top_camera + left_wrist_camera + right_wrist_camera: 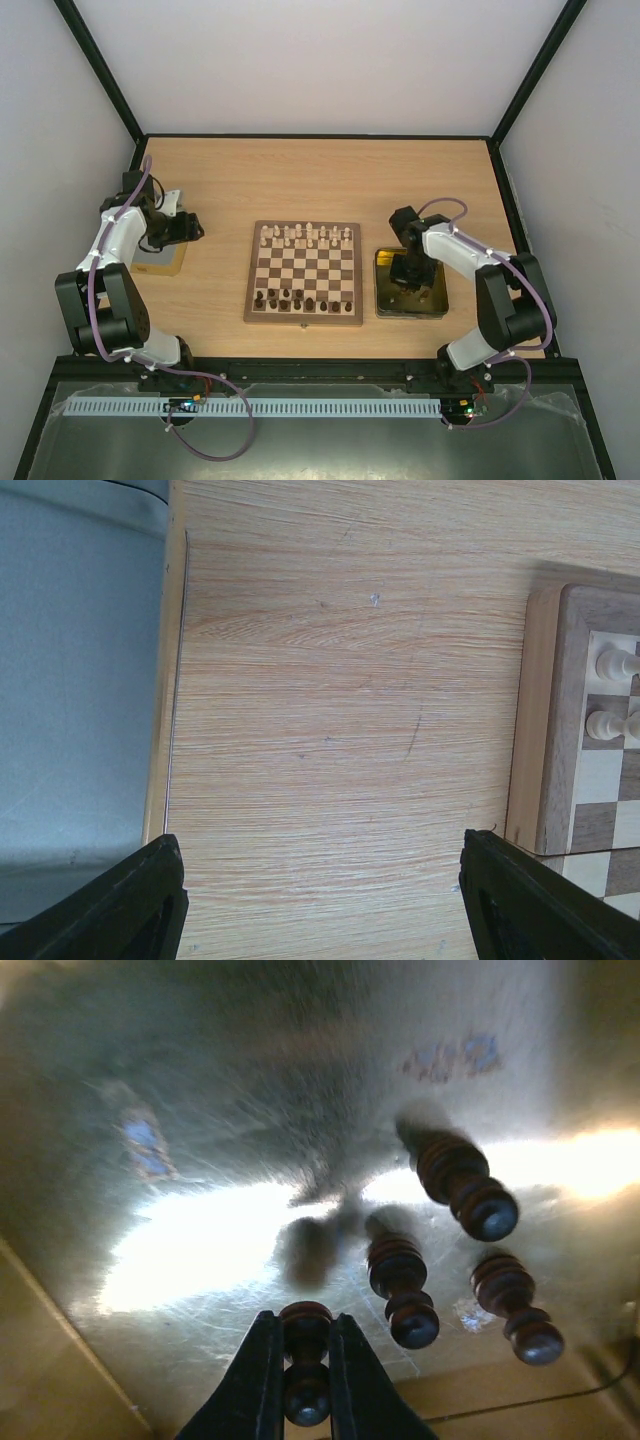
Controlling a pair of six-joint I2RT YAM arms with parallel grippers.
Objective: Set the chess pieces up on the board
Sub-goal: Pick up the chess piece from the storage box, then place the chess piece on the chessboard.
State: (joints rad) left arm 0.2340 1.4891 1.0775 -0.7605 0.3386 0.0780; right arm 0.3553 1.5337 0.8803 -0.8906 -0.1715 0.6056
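The chessboard (304,315) lies mid-table, with cream pieces (305,236) along its far rows and dark pieces (295,299) along its near rows. My right gripper (305,1330) is shut on a dark pawn (305,1365), held just above the gold tray (250,1110). Three more dark pieces (400,1280) stand on that tray to the right of the held pawn. In the top view the right gripper (410,268) hangs over the tray (436,305). My left gripper (320,880) is open and empty over bare table left of the board's corner (545,730); in the top view it (190,228) sits far left.
A second tray (160,262) lies under the left arm; its grey inside (75,680) fills the left of the left wrist view. Two cream pieces (612,695) stand at the board's far left corner. Black frame posts and white walls enclose the table.
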